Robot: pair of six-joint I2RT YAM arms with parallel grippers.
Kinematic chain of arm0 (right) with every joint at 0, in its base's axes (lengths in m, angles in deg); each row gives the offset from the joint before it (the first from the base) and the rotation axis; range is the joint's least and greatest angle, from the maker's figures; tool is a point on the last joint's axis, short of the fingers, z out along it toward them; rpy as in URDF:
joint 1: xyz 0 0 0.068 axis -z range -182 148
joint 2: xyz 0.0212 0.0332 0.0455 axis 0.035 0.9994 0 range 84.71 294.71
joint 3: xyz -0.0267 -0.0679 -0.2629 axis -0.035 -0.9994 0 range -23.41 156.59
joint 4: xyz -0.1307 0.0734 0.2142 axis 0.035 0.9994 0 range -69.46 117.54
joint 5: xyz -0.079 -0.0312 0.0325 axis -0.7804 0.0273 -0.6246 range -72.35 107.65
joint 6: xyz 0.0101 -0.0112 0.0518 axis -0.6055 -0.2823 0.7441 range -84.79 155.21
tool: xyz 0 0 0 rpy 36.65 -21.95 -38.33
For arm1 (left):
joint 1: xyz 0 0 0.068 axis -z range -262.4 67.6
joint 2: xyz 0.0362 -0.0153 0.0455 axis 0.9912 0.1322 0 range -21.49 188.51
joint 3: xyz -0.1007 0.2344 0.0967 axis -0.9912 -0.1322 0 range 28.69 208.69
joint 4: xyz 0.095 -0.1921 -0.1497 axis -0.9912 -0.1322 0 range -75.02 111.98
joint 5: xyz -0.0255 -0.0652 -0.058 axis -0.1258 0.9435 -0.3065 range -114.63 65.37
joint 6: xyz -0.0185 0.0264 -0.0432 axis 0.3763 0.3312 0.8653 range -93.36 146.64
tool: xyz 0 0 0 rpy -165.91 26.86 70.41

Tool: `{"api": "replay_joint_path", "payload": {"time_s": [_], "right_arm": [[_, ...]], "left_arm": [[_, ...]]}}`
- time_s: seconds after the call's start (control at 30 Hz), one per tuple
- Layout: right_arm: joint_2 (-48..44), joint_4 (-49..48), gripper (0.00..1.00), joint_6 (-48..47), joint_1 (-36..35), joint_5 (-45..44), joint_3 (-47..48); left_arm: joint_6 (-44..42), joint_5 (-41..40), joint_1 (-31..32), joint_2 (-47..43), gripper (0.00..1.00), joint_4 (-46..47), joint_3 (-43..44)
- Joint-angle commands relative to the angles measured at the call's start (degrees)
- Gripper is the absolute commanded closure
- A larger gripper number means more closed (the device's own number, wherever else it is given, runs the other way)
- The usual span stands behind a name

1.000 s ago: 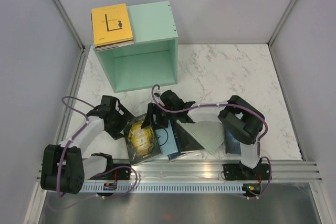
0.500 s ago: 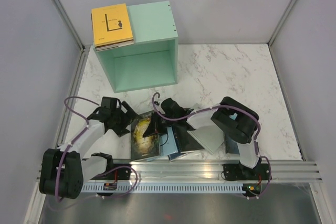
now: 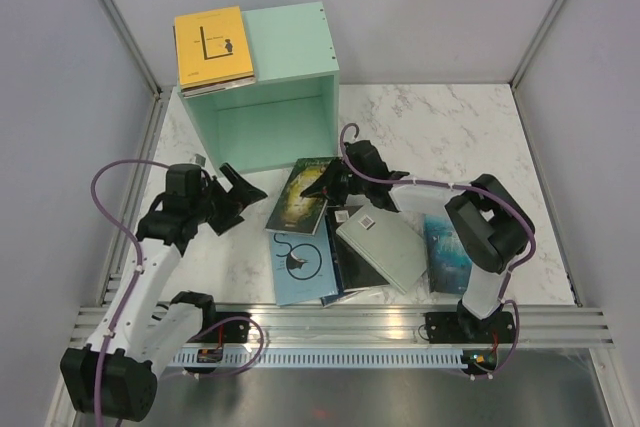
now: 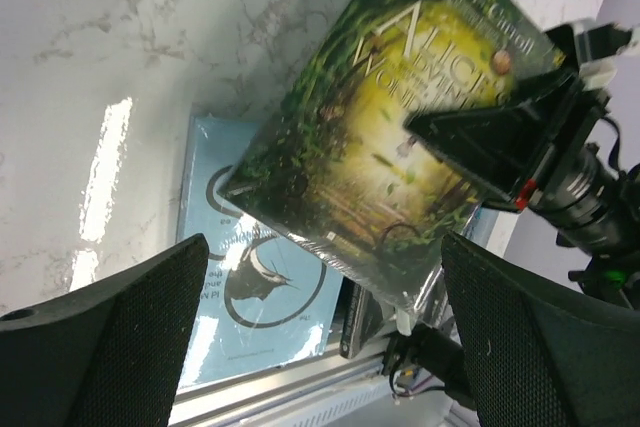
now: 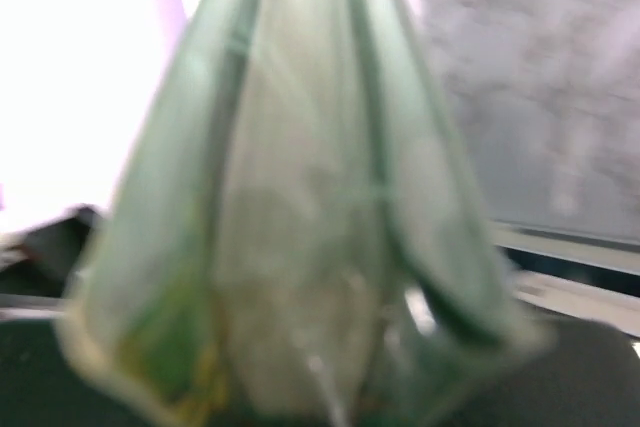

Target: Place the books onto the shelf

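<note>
My right gripper (image 3: 323,185) is shut on the right edge of a dark book with gold art (image 3: 302,197), held tilted above the table in front of the mint-green shelf (image 3: 290,52). The left wrist view shows that book (image 4: 380,147) with the right gripper's finger (image 4: 490,132) across its cover. In the right wrist view the book's blurred edge (image 5: 300,207) fills the frame. A yellow-orange book (image 3: 212,45) lies on top of the shelf. My left gripper (image 3: 237,199) hangs open and empty left of the held book. A light-blue book (image 3: 300,265), a pale mint one (image 3: 385,247) and a teal one (image 3: 447,252) lie on the table.
A dark book (image 3: 350,265) lies partly under the pale mint one. The shelf's open side (image 3: 272,132) faces the arms. An aluminium rail (image 3: 340,322) runs along the near edge. Grey walls close in on three sides.
The right gripper shut on the dark gold book and carried it up off the pile toward the shelf. The left arm rose, and the lifted book uncovered the light-blue book.
</note>
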Motion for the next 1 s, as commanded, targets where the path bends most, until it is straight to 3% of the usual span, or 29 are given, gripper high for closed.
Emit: {"api": "replay_joint_path", "payload": {"time_s": [0.0, 0.1, 0.4, 0.53, 0.83, 0.9, 0.93, 0.97], "right_arm": [[-0.39, -8.22, 1.0, 10.97, -1.25, 1.9, 5.22], [0.32, -17.7, 1.0, 18.72, -1.25, 1.99, 4.95], [0.23, -25.99, 1.0, 27.26, -1.42, 1.81, 4.43], [1.11, -34.42, 1.0, 33.95, -2.56, 0.58, 2.49], [4.62, -38.48, 1.0, 39.66, -6.96, -2.76, 6.27], [5.33, -38.74, 1.0, 40.45, -7.22, -3.02, 7.15], [5.59, -39.0, 1.0, 41.07, -7.4, -2.94, 7.5], [5.77, -39.09, 1.0, 41.51, -7.4, -2.93, 7.94]], "left_arm": [[1.09, 5.94, -0.41, -1.24, 0.0, 1.57, -1.8], [6.27, 9.02, -0.76, -3.61, 0.0, 8.41, -4.79], [14.19, 10.78, -4.62, -5.54, 0.01, 12.31, -6.82], [18.67, 9.9, -6.12, -8.71, 0.31, 14.76, -8.14], [23.69, 6.56, -6.92, -6.87, 0.33, 16.7, -5.59], [24.04, 5.33, -7.0, -6.34, 0.41, 16.61, -4.97], [24.3, 4.98, -7.0, -5.99, 0.54, 16.61, -4.89], [24.39, 4.54, -7.18, -5.73, 0.58, 16.61, -4.71]]}}
